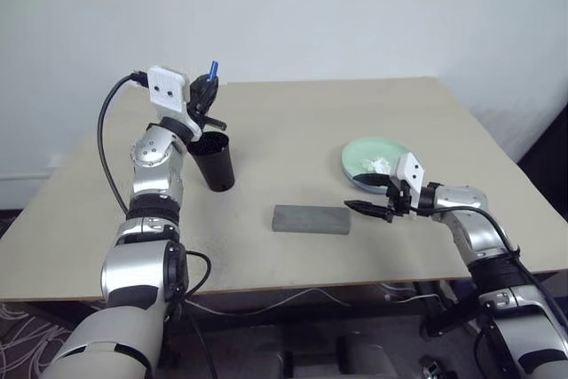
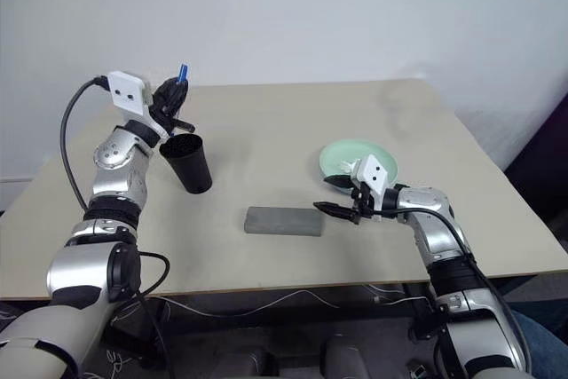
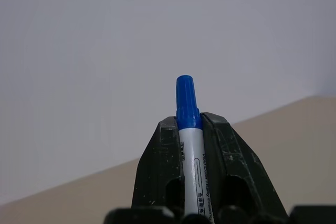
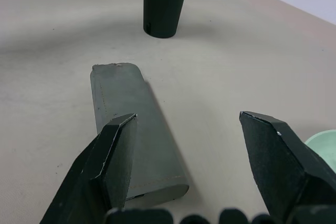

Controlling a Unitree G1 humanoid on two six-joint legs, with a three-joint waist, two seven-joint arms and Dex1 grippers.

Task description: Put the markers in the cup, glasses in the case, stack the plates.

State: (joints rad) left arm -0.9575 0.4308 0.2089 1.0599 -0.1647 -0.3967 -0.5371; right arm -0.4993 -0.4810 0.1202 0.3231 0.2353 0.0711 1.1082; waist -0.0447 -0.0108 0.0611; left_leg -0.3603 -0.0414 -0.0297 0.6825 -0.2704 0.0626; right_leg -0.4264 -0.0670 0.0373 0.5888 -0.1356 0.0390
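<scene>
There is one marker (image 3: 189,129) with a blue cap. There is one black cup (image 1: 213,159). There is one grey case (image 1: 311,218). One green plate (image 1: 373,150) can be seen. There is one table (image 1: 293,122).

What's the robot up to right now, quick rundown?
Left gripper shut on marker, above the cup. Right gripper open, empty, near closed case. Plate behind it. Nothing blocking.

A plain test room or lab: a bare beige table (image 1: 293,130) against a blank white wall (image 1: 311,6), with loose cables (image 1: 266,308) trailing under the table's front edge.
</scene>
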